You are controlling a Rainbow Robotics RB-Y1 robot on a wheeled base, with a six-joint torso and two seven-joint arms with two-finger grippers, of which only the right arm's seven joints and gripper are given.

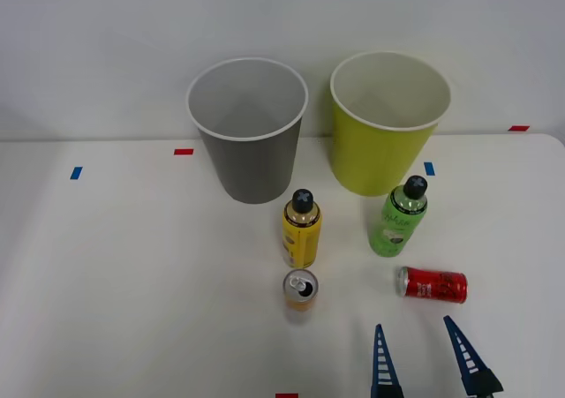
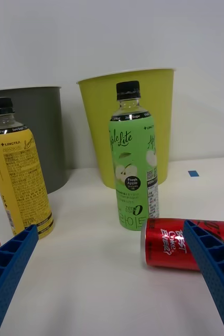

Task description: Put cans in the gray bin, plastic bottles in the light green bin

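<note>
A white table (image 1: 132, 266) seen from above. At the upper centre of the frame stand two tall bins side by side: the gray bin (image 1: 249, 142) and, to its right, the green bin (image 1: 385, 138), both apparently empty.

Below them, mid-frame, a yellow bottle (image 1: 301, 230) stands upright with an orange can (image 1: 300, 290) just beneath it, also upright, its tab already open. To the right, a green bottle (image 1: 403, 218) stands in front of the green bin. Lower right of it, a red can (image 1: 433, 284) lies on its side.

At the bottom right edge, the right gripper (image 1: 424, 356) hovers with its blue ribbed fingers spread apart, holding nothing, just short of the red can.

The red can looks like the nearest target. It is likely light, with thin smooth walls that dent if squeezed hard, and free to roll. A gentle pinch across the middle of its barrel, fingers straddling the round sides, seems safest.
</note>
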